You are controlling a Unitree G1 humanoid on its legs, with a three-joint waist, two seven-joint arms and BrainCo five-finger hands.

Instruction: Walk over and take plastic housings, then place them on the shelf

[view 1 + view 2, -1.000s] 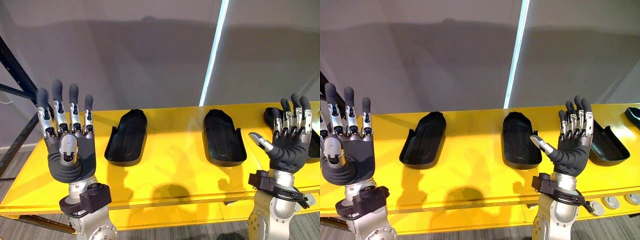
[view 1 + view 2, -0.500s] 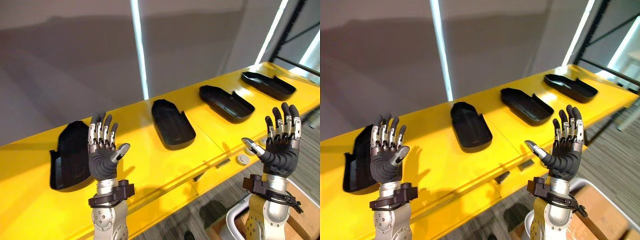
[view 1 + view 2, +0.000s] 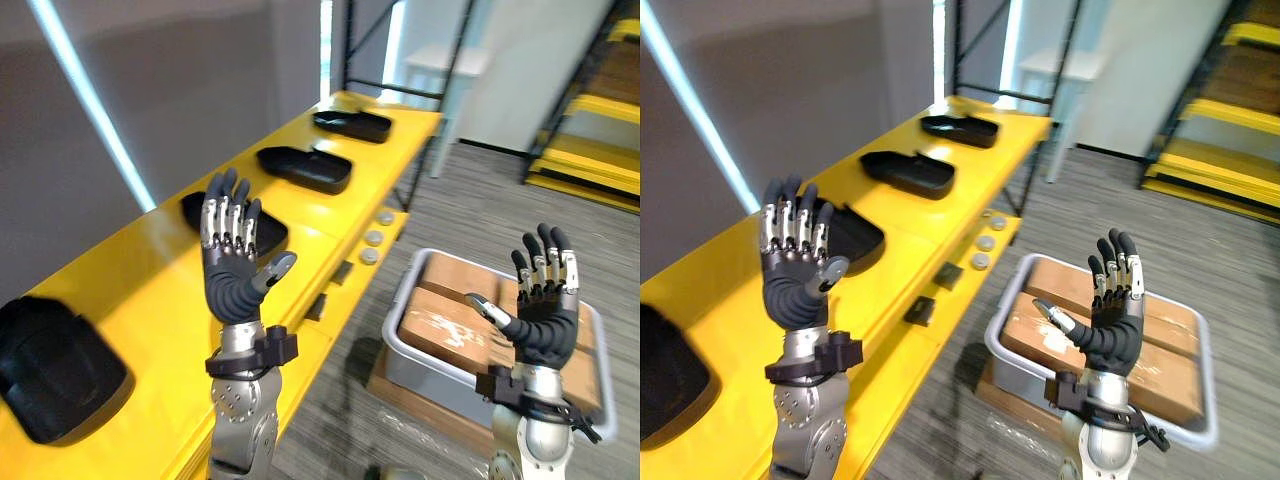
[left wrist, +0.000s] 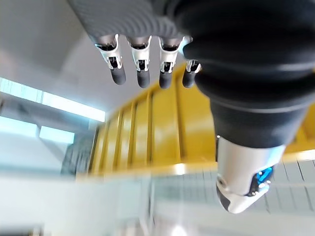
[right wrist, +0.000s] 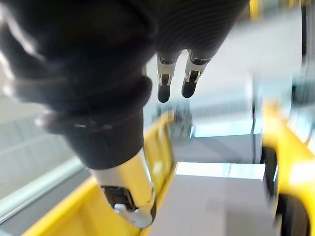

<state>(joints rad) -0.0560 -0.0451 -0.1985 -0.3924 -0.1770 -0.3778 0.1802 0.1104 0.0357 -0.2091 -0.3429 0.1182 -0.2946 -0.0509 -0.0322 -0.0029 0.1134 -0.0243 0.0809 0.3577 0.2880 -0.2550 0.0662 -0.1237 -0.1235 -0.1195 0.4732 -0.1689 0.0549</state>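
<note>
Up front, both hands are raised with nothing in them. The left hand (image 3: 233, 283) stands in the centre-left of the left eye view, palm toward the camera, fingers straight and together, thumb out to the side; its own wrist view shows the same straight row of fingers (image 4: 143, 73) in empty air. The right hand (image 3: 545, 328) is up at the lower right, fingers also extended and thumb spread, holding nothing. A long yellow shelf (image 3: 150, 290) runs from the lower left corner up toward the top centre, and four black plastic housings lie on it in a line, well apart from each other. The nearest housing (image 3: 50, 365) sits at the lower left edge of the frame. The second housing (image 3: 270, 232) is partly hidden behind the left hand's fingers. The third housing (image 3: 305, 168) and the farthest housing (image 3: 350, 125) lie higher up the frame. Small round discs (image 3: 373, 238) rest along the shelf's front ledge. On the grey floor at the lower right, behind the right hand, stands a grey tub (image 3: 404, 298) holding brown cardboard boxes (image 3: 440, 325).
</note>
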